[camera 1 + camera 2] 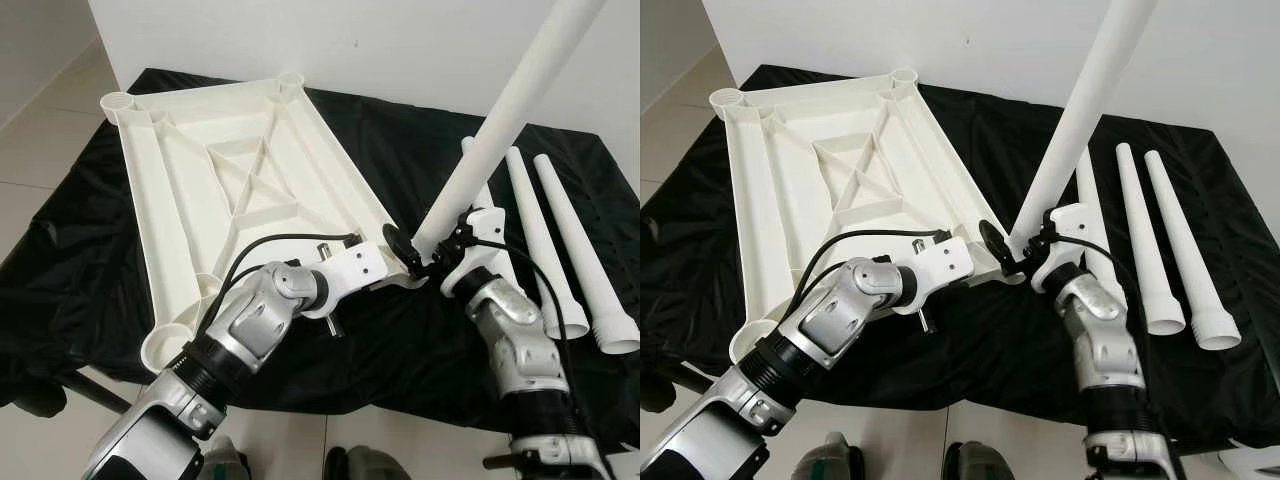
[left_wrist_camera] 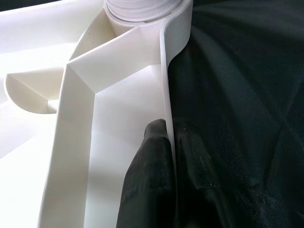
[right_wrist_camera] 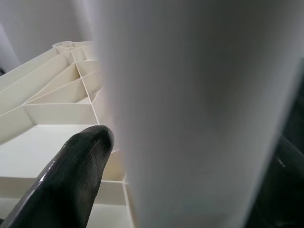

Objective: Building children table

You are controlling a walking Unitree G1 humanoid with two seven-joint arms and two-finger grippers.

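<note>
The table top point(image 1: 240, 190) lies upside down on the black cloth point(image 1: 400, 330), its near right corner socket just below the lower end of the leg point(image 1: 500, 130). The right gripper point(image 1: 432, 252) pinches that leg, whose long axis tilts up and away to the right. The left gripper point(image 2: 168, 156) clamps the top's rim beside the socket (steadying it). Spare legs point(image 1: 560, 250) lie to the right.

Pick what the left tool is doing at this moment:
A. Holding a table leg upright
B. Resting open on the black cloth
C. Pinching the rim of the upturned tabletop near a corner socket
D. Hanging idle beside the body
C: in the left wrist view the left tool has one finger on either side of the rim of the white tabletop.
</note>
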